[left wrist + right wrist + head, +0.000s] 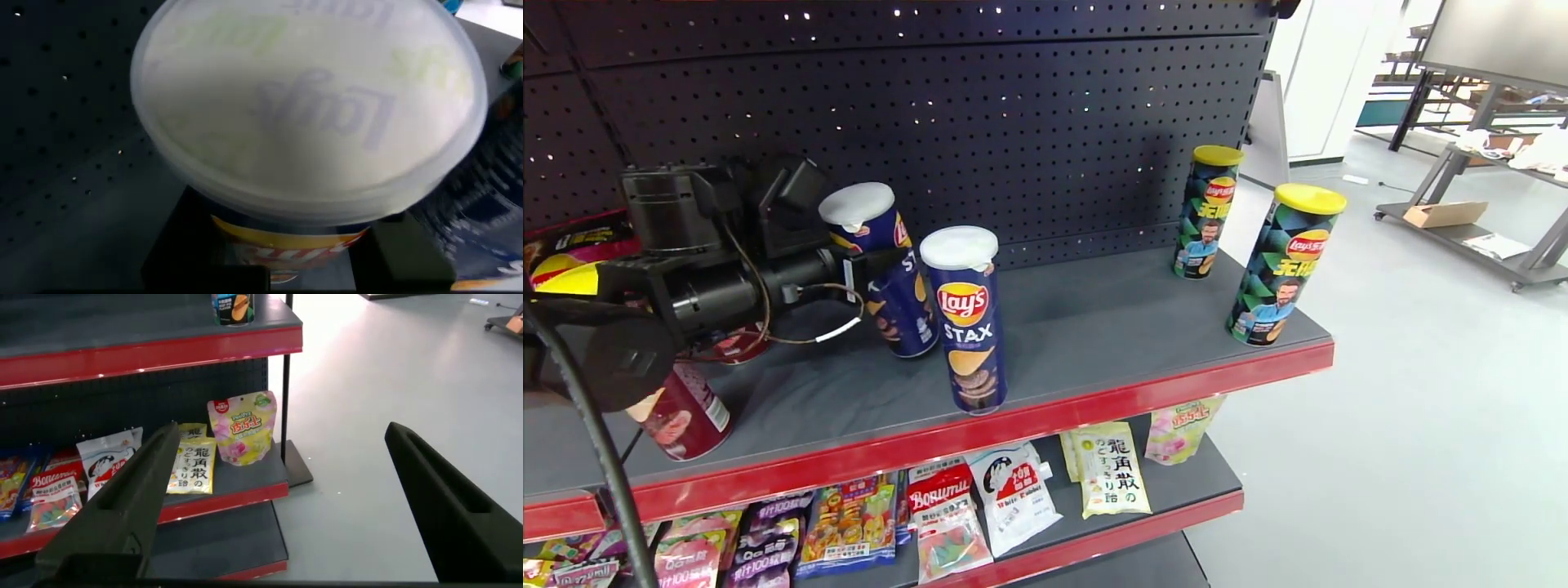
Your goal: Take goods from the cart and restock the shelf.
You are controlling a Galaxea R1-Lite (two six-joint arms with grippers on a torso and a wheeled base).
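On the shelf, left gripper pinches tilted blue chip can mid-body, likely to stand it beside upright can; right gripper spread, empty.

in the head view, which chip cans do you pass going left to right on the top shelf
red can, tilted blue can in the left gripper, upright blue can, rear green can, front green can

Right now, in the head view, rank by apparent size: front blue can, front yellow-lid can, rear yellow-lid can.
1. front blue can
2. front yellow-lid can
3. rear yellow-lid can; it stands farther back, so true size is unsure.
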